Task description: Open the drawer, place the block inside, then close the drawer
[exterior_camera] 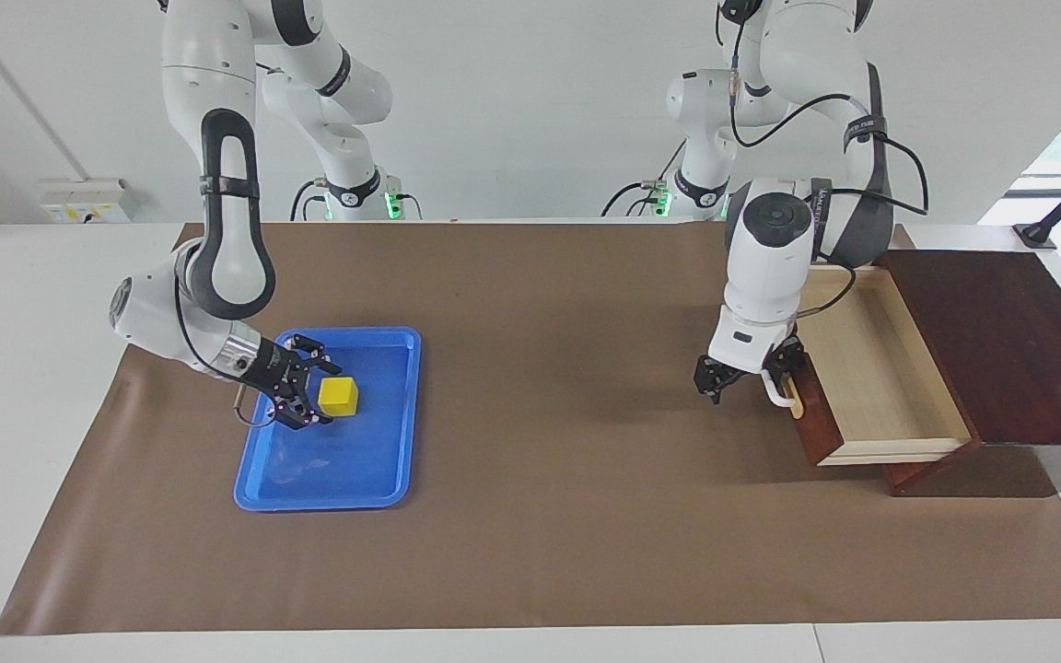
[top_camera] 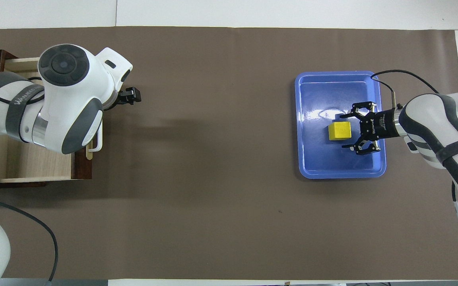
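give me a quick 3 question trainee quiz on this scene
1. True or false: the drawer is open.
2. Where is the block? A) in the drawer B) on the blue tray C) on the brown mat
3. Which gripper is at the block, with open fingers either side of it?

Key
1. True: its pale interior shows, with nothing seen inside.
2. B
3. The right gripper. The left gripper, also open, is beside the drawer's handle.

Bright, even light; soft shadows on the brown mat (top_camera: 221, 198); glare on the blue tray (top_camera: 316, 115).
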